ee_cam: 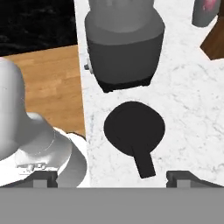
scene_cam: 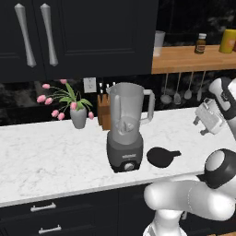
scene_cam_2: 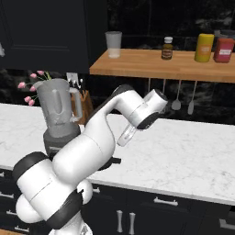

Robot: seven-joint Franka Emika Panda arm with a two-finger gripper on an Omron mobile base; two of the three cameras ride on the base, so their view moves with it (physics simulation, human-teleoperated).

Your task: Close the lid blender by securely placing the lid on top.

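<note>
White marble counter (scene_cam: 55, 156) with faint grey veining, smooth surface, over dark drawer fronts with metal pulls. Blender (scene_cam: 125, 131) stands upright on the counter: tall translucent grey jar, tapered, with a side handle, set on a dark grey rounded base carrying a small round knob at the front; jar mouth is uncovered and the blades can be made out at the bottom inside the jar. Lid (scene_cam: 161, 156) lies flat on the marble just beside the blender base, apart from it: flat, round, matte black disc with a short straight tab; in the hand view the tab points toward the camera, away from the blender. Behind the blender, a wooden knife block (scene_cam: 104, 110) and a grey vase (scene_cam: 78, 117) holding pink tulips with green leaves. Wooden shelf (scene_cam_2: 160, 64) on the wall carries a pale translucent cup (scene_cam_2: 113, 44), a brown bottle (scene_cam_2: 167, 48), a yellow canister (scene_cam_2: 204, 47) and a red one (scene_cam_2: 223, 49); metal utensils hang beneath it. Gripper (ee_cam: 111, 177) hangs above the counter, looking down on the lid; its two dark fingertips (ee_cam: 43, 177) stand wide apart at either side of the hand view, with the lid's tab between them but lower down on the counter. The jaws hold nothing and touch nothing.
</note>
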